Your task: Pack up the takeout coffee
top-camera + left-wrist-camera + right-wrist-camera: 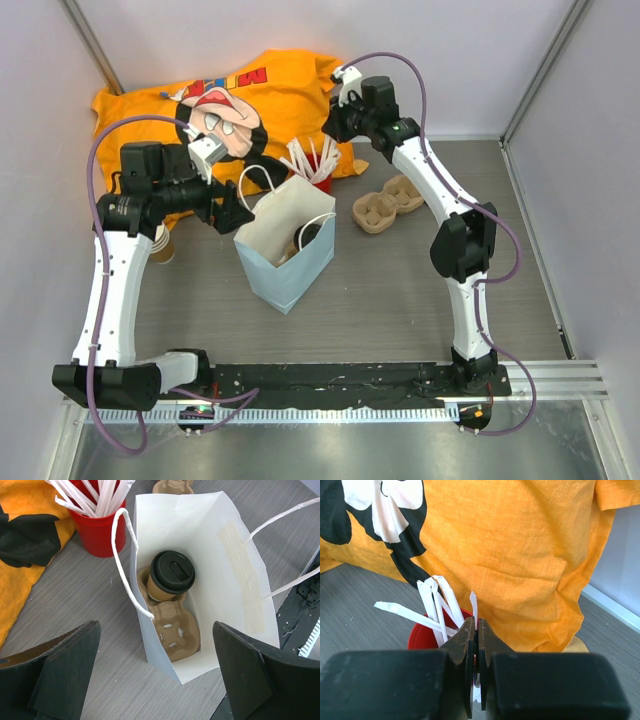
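Left gripper splayed over white paper bag mid-bench, brown kraft cup with black lid in pulp tray inside, right gripper pinching white stick in red cup, lettering on orange cloth unreadable

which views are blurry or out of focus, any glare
Left wrist: takeout coffee sharp, own fingers soft. Right wrist: near fingers blurred, orange shirt crisp. Top external: even light, mild glare on the front metal strip.

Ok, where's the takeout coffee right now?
Left wrist view: the takeout coffee sits inside the white paper bag, upright in the cardboard carrier, right of the red cup.
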